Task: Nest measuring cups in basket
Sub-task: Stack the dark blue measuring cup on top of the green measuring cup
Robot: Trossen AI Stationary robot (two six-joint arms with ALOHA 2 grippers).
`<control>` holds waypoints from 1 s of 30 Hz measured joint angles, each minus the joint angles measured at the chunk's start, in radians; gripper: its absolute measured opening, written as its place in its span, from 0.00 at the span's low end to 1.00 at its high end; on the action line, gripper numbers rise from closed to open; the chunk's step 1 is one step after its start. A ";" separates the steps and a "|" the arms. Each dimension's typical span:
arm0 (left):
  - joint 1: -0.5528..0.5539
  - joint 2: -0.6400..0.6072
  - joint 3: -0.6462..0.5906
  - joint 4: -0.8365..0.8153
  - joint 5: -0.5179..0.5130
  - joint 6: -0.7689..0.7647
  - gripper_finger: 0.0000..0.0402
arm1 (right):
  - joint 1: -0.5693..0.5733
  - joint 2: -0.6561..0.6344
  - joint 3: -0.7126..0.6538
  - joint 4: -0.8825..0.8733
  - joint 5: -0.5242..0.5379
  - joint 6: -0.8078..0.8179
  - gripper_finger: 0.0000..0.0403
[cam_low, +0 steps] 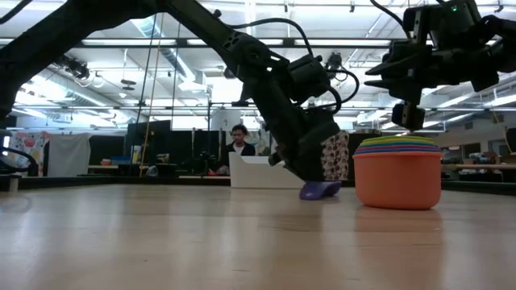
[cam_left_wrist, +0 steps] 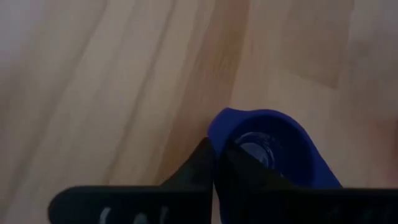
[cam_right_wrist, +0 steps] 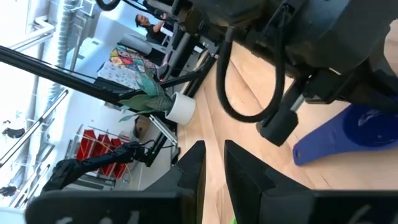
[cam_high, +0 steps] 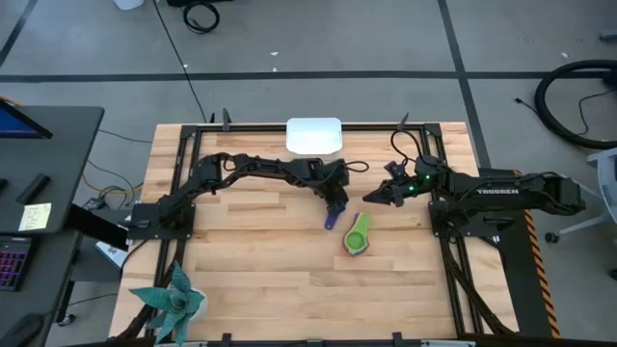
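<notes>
The left gripper (cam_high: 334, 214) is clamping the dark blue plastic measuring cup (cam_high: 332, 220); the nested stack of coloured cups (cam_high: 357, 235) beside it is sitting outside the white plastic basket (cam_high: 314, 137).

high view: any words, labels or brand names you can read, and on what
"TROSSEN", in white letters on the right arm, near the right gripper.
The yellow note on the desk at the picture's left edge: marks too small to read.
Nothing readable on the measuring cups, the basket or the left gripper.
</notes>
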 joint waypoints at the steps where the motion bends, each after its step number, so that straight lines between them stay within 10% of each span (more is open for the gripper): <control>1: 0.005 -0.004 -0.001 -0.007 0.011 -0.024 0.04 | 0.000 0.000 0.000 0.004 -0.012 0.000 0.16; 20: 0.014 -0.213 0.334 -0.565 0.064 -0.240 0.04 | -0.004 -0.001 0.000 0.021 -0.181 -0.135 0.09; 30: -0.180 -0.187 0.364 -0.378 -0.033 -0.290 0.04 | -0.046 -0.002 0.000 0.087 -0.318 -0.208 0.01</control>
